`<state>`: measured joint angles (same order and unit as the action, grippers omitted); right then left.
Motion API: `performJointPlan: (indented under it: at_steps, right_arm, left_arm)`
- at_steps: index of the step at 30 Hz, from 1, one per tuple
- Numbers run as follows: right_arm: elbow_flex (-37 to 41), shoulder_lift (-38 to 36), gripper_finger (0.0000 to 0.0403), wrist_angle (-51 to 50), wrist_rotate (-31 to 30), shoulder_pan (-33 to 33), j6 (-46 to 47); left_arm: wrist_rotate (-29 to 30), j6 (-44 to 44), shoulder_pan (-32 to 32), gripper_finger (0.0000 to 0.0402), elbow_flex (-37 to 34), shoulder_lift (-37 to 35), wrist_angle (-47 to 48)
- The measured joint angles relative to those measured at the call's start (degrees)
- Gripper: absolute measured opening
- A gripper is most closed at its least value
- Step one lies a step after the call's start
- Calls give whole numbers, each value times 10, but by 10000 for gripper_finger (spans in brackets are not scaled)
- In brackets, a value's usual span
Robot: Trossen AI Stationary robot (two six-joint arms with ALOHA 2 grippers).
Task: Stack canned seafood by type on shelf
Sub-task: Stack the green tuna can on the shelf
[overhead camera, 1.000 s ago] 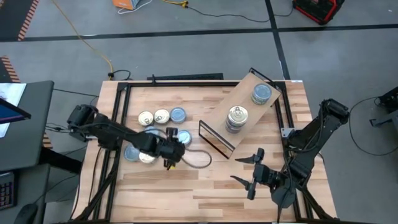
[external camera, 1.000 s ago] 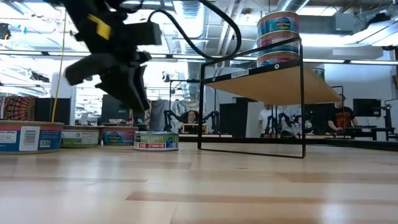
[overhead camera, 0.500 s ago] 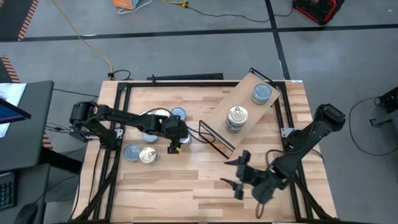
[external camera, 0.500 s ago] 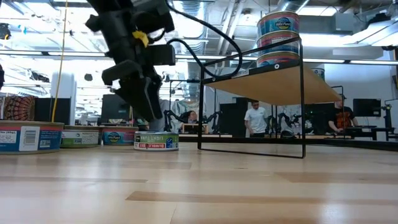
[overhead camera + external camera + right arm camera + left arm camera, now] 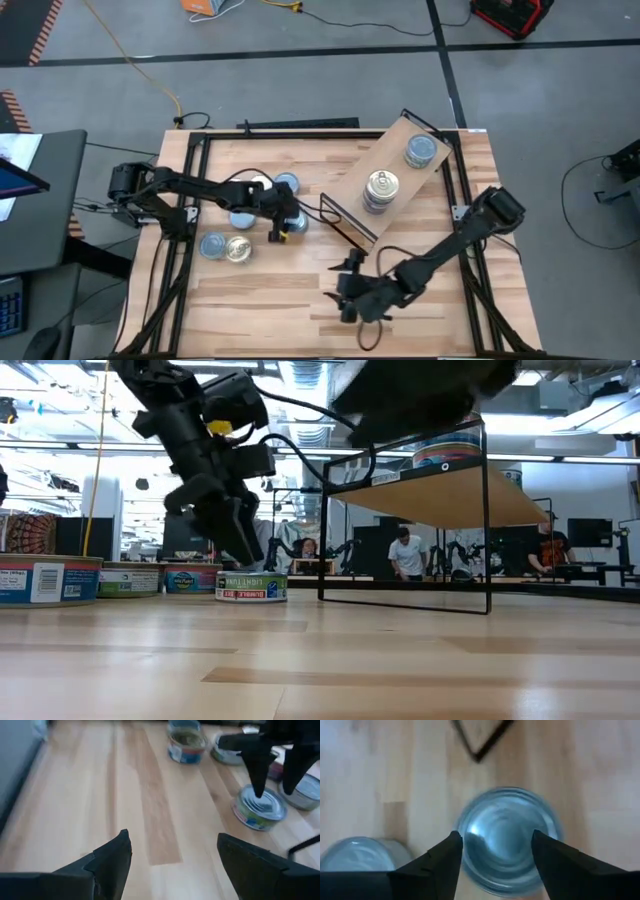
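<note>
The left gripper (image 5: 243, 535), fingers spread and holding nothing, hovers over a blue-lidded tin (image 5: 506, 840) labelled "Bumble Bee", beside the shelf (image 5: 400, 180) bearing 2 stacks; the right gripper (image 5: 349, 285) comes down open toward mid-table.

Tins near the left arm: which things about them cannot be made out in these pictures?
- Tin under the left gripper, left wrist view: blurred.
- Tins in the high view: left arm covers some, so no count.
- Labels' small print, low view: too small to read.
</note>
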<state>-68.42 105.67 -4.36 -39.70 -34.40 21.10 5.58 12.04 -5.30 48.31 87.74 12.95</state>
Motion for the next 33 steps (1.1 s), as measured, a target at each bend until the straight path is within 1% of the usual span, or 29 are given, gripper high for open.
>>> performJointPlan:
  at_steps: [4, 10, 13, 14, 20, 25, 26, 28, 31, 32, 33]
  right_arm:
    - [-22, 34, 324, -13, 20, 20, -6]
    - [-27, 53, 324, -1, 25, 41, -5]
    - [-26, 53, 324, -3, 25, 48, 0]
    - [-26, 53, 324, -2, 25, 51, 3]
    - [-26, 53, 324, 3, 25, 57, 0]
    - [-26, 53, 324, 1, 25, 57, -13]
    - [-26, 53, 324, 1, 26, 56, -15]
    - [-26, 53, 324, 1, 43, 56, -17]
    - [-26, 53, 324, -2, 85, 56, -17]
    - [-26, 53, 324, -6, 99, 56, -13]
    - [-26, 53, 324, -11, 111, 56, -6]
  left_arm:
    - [34, 9, -17, 215, -3, -3, -13]
    - [140, 34, -33, 209, -3, -6, -16]
    - [156, 42, -42, 208, -3, -6, -12]
    - [153, 44, -45, 208, -3, -6, -4]
    - [95, 57, -46, 208, -20, -5, 13]
    - [38, 53, -15, 208, -35, -5, 13]
    - [19, 54, -5, 208, -36, -5, 14]
    - [-23, 62, 17, 208, -36, -5, 14]
    - [-79, 80, 56, 208, -36, -5, 19]
    - [-83, 88, 70, 208, -36, -7, 20]
    - [-74, 94, 81, 208, -36, -7, 18]
